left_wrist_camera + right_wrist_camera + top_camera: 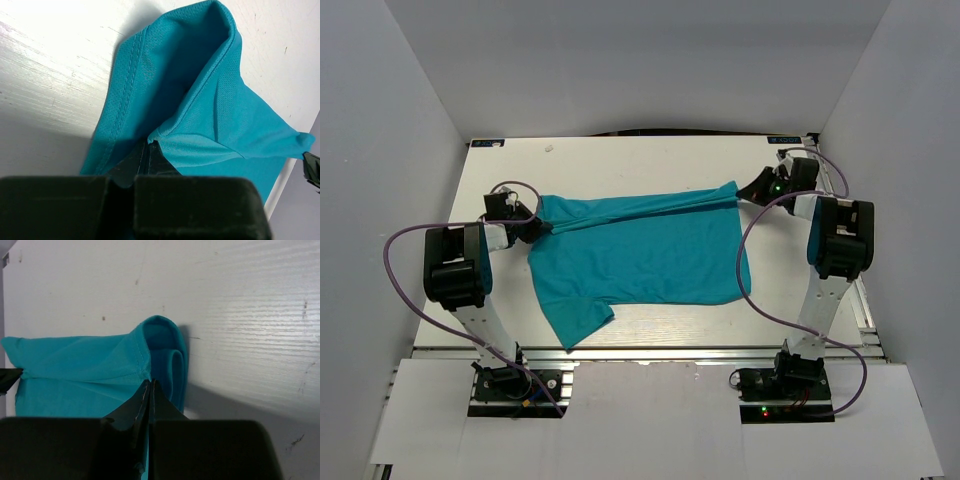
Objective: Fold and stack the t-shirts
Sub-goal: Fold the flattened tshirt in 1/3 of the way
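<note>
now, the teal t-shirt is seen spread across the middle of the white table, its far edge drawn into a taut ridge running from 9 o'clock to 2 o'clock. the left gripper is shut tight on the cloth at the shirt's 9 o'clock corner. from the left wrist view a stitched hem is seen pinched right at the tips, with a fold of fabric standing up beyond them. the right gripper is likewise clamped closed on the corner at the shirt's 2 o'clock, where a doubled, rolled edge is caught between the jaws. one sleeve is seen lying flat on the table toward 7 o'clock, held by neither gripper. the fabric is judged light, soft and floppy, a fine mesh knit that will sag and crease wherever it is not supported, and that could slip from a thin pinch. hems and corners are judged the best places to be gripped, since the stitching gives some bulk.
</note>
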Available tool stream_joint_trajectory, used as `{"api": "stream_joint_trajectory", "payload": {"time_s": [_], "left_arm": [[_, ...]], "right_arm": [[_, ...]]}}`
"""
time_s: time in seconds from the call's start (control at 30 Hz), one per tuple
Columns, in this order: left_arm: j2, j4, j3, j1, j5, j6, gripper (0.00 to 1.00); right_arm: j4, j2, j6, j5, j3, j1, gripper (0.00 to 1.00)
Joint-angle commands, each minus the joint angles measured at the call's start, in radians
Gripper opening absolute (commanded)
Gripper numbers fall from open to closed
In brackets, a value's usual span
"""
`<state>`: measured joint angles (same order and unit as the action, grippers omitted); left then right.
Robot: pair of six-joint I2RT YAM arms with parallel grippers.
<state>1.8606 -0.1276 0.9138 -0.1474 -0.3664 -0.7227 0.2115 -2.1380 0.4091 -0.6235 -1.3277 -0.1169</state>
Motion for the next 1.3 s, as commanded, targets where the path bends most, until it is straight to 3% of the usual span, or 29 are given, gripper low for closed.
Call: {"api": "stream_joint_trajectory", "payload": {"time_s": [0.0, 0.3, 0.8, 1.17, 1.27], "left_arm": [[-0.011, 0.002, 0.025, -0.012, 0.052, 0.008, 0.00], [-0.011, 0.005, 0.028, -0.012, 0.061, 0.008, 0.00], [-0.005, 0.009, 0.036, -0.012, 0.066, 0.006, 0.00], [-0.006, 0.014, 0.036, -0.011, 0.070, 0.005, 0.00], [-0.012, 0.023, 0.040, -0.012, 0.078, 0.006, 0.00]], "right_arm": [[0.092, 0.075, 0.019, -0.025, 0.007, -0.017, 0.00], [-0.061, 0.030, -0.050, 0.025, -0.005, -0.017, 0.00], [-0.092, 0.043, -0.073, 0.001, 0.056, -0.018, 0.00], [-0.158, -0.017, -0.104, 0.097, 0.030, -0.017, 0.00], [-0.173, -0.028, -0.105, 0.108, 0.019, -0.017, 0.19]]}}
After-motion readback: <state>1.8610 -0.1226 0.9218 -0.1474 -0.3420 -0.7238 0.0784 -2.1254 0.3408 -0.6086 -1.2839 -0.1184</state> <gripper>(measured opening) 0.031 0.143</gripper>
